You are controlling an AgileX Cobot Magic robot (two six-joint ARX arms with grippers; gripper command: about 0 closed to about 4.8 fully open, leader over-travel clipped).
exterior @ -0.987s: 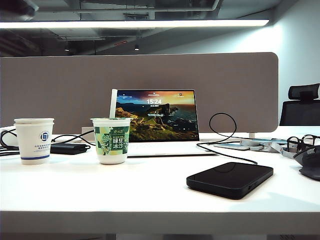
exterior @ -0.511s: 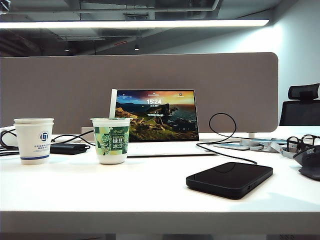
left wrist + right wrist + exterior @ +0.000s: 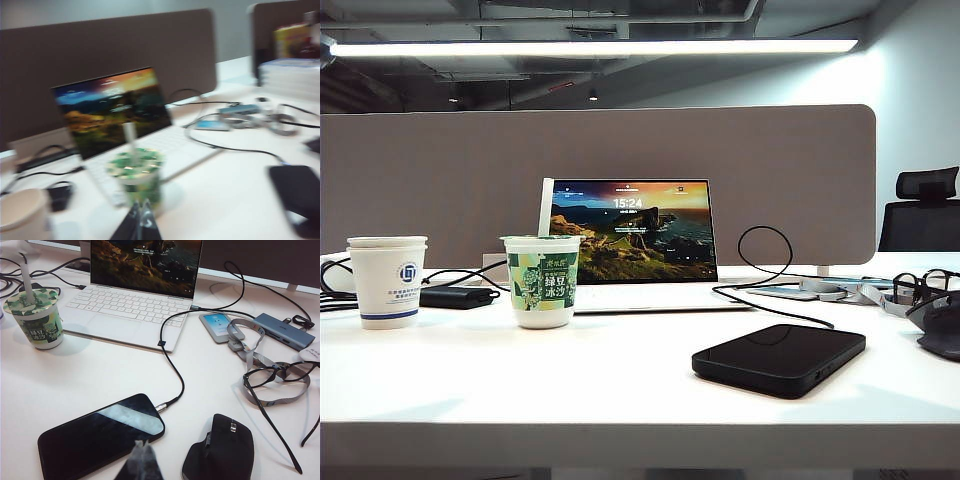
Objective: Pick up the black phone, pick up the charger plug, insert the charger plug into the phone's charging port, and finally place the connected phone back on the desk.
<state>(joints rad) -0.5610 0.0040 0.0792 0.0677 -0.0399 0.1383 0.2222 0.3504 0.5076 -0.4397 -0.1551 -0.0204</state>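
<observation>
Black phone (image 3: 102, 437) lies flat on the table (image 3: 115, 367), ahead of the right gripper (image 3: 141, 460), long axis slanting toward the charger plug (image 3: 161, 406) at its far end. Left gripper (image 3: 140, 225) hangs by the green cup (image 3: 136, 177), phone well off to its side. Both sets of fingers closed, empty.

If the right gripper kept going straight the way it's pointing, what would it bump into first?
Probably the black phone. The right gripper, shut, hangs over the desk with its tips aimed at the phone's near edge, though depth is hard to judge here.

The flat glossy black phone (image 3: 100, 437) is lying on the white tabletop (image 3: 105, 370) just beyond the closed right hand (image 3: 139, 460), the metal charger plug (image 3: 161, 406) sitting in its end, the dark rounded mouse (image 3: 220, 450) lying beside it.
</observation>
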